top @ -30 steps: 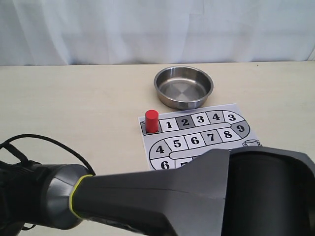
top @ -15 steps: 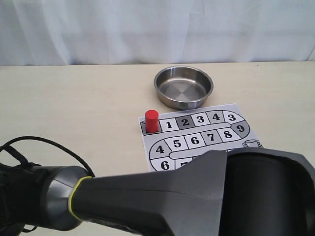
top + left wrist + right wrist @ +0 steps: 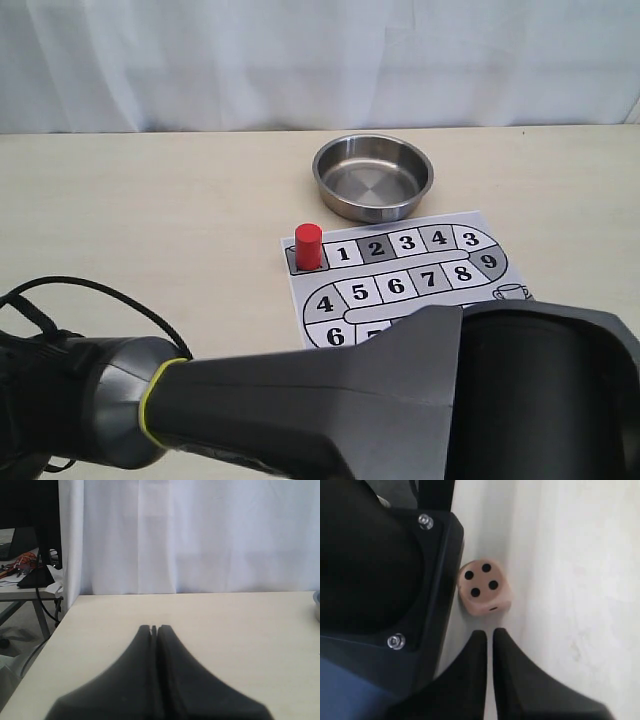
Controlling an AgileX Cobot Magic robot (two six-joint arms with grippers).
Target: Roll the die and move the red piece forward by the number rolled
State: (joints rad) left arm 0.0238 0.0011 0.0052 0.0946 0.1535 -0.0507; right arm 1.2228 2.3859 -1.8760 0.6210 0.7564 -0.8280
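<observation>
your right gripper (image 3: 489,634), jaws together and empty, points at the die (image 3: 484,587), which lies on the table (image 3: 570,580) against a black housing (image 3: 380,580), four pips up. it is likely light, hard and skiddy, so pinch opposite flat faces. your left gripper (image 3: 154,630) is also closed on nothing. the red piece (image 3: 308,246) stands on the board (image 3: 400,290), beside square 1. an arm (image 3: 350,400) hides the board's near rows.

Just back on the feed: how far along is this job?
Done: nothing that shows. The red cylinder piece stands on the square before 1 on the printed paper board. In hand: nothing. The right jaws are shut and empty, close to the tan wooden die, four pips showing. Left: rolling, then moving the piece.
</observation>
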